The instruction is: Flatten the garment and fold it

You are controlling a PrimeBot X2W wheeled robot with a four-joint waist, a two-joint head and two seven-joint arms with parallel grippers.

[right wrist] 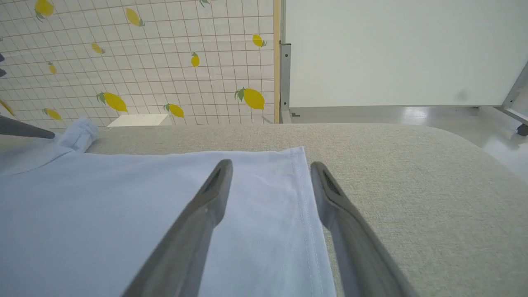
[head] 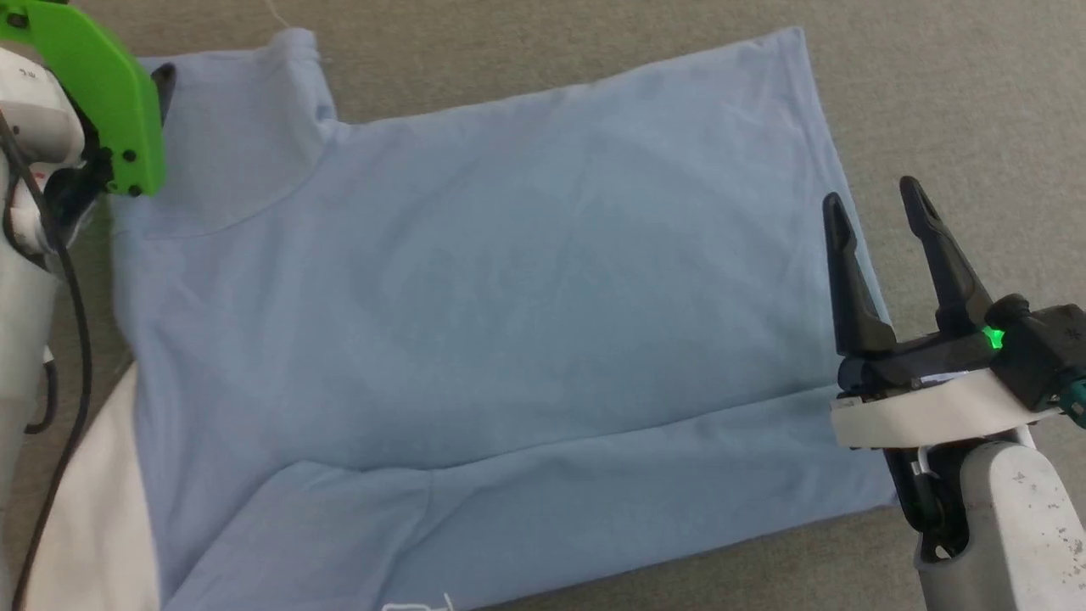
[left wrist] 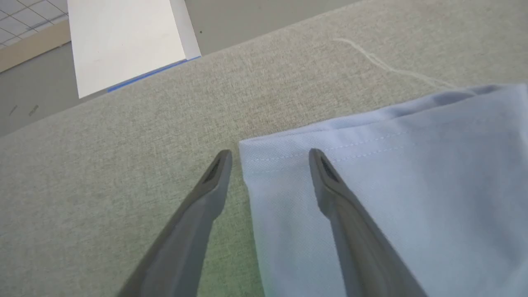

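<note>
Currently faces the garment (head: 475,280), light blue and far larger than either gripper, spread mostly flat over the grey-beige woven surface (head: 933,102). Finds one sleeve (head: 246,127) reaching to the far left in the head view, cuff a little bunched, and a long fold line running along the near side. Catches a bit of white logo (head: 420,604) at the bottom edge. Poises the right gripper (head: 870,191) at the stitched hem (right wrist: 303,198) on the right side, jaws spread wide and released, one finger over cloth, the other over bare surface, nothing between them. Holds the left gripper (left wrist: 270,153) at the sleeve's cuff corner, jaws likewise parted and empty, one finger off the cloth edge, the other above it. Touches the fabric with neither. Beyond the surface, glimpses a lemon-patterned wall (right wrist: 123,62).
</note>
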